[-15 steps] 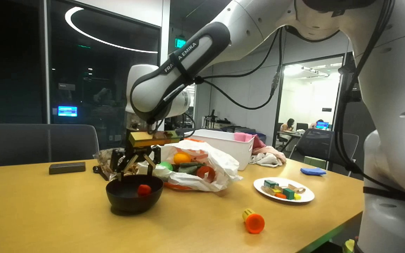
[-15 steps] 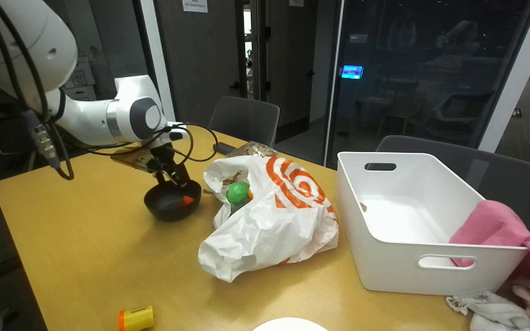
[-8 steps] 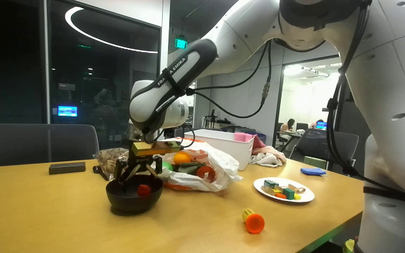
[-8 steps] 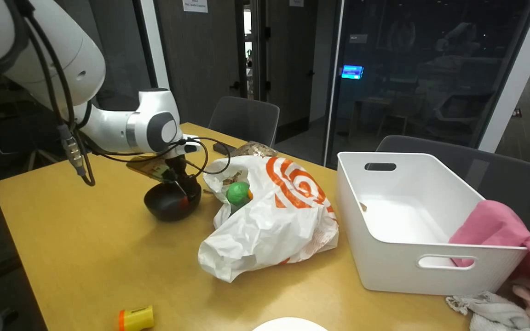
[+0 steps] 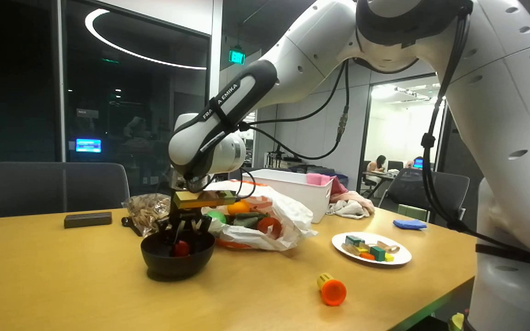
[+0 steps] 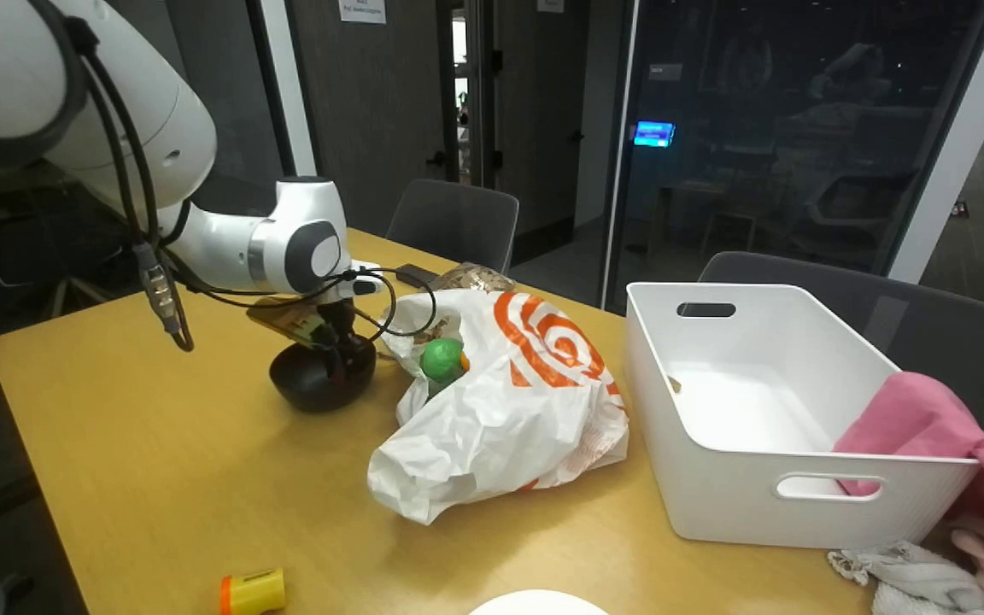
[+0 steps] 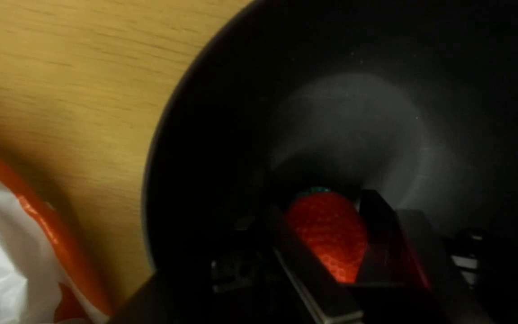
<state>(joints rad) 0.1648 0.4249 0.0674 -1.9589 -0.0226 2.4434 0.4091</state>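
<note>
Gripper (image 7: 321, 204) stands part-closed, its fingers (image 7: 308, 272) against both sides of a strawberry (image 7: 331, 238) inside the bowl (image 5: 177, 269). Only the wrist view shows the strawberry's dimpled skin; in an exterior view it is a plain red patch. Beside the bowl lies a bag (image 5: 295, 225), its green ball (image 5: 269, 227) seen in an exterior view. An exterior view adds blocks (image 5: 377, 253) on a plate (image 5: 370, 237), and an exterior view looks into a bin (image 6: 735, 500).

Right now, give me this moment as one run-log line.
gripper: closed on red strawberry | where: inside black bowl, on table | alongside: white bag | farther off: white plate, white bin
</note>
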